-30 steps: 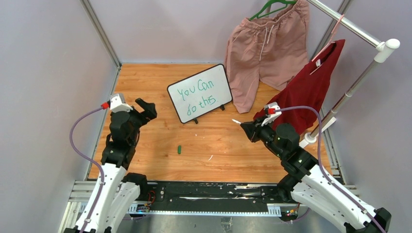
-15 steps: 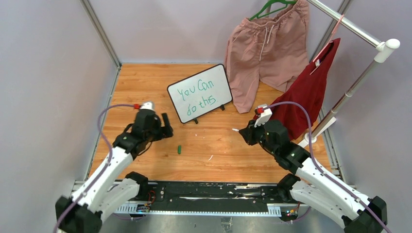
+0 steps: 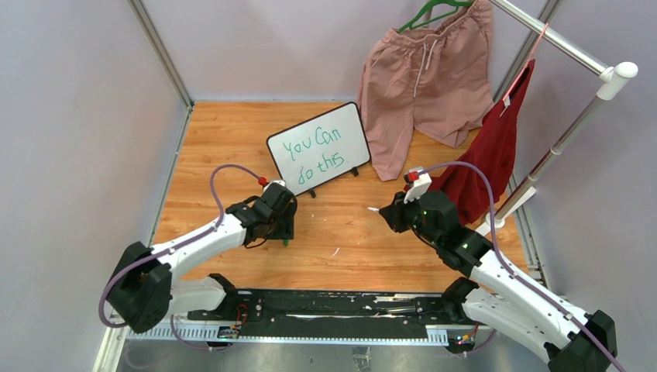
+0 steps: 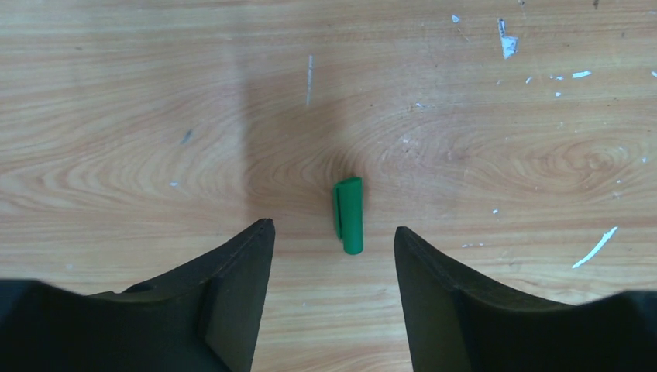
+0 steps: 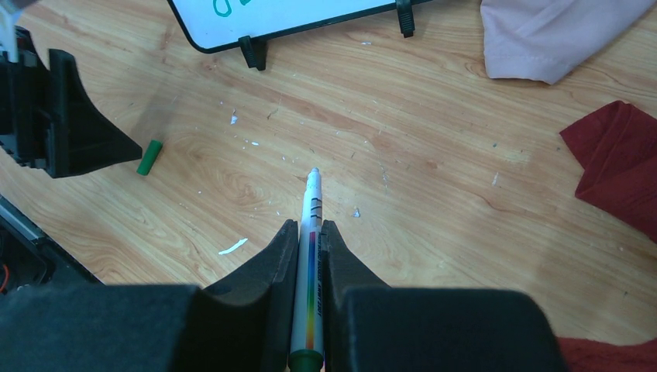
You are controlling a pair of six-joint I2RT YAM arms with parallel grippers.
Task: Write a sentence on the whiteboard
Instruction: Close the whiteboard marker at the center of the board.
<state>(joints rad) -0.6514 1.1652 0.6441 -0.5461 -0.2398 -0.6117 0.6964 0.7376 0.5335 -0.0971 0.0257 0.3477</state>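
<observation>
A whiteboard (image 3: pixel 319 149) stands propped near the back of a wooden bench (image 3: pixel 232 139), with the green sentence (image 3: pixel 311 153) "You Can do this" on it in two lines. The left claw (image 4: pixel 333 229), spread wide, hovers over a small green cap (image 4: pixel 349 215) lying flat. The right claw (image 5: pixel 310 225) pinches a white marker (image 5: pixel 311 203), well apart from the board.

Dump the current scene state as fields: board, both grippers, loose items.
whiteboard: standing on its feet, far centre of table
sentence: "You Can do this", green, two lines
left gripper: open, fingers either side of green cap
right gripper: shut on marker, cap off
green cap: lying on table, not gripped
hanging: pink shorts, red shirt on rail
</observation>
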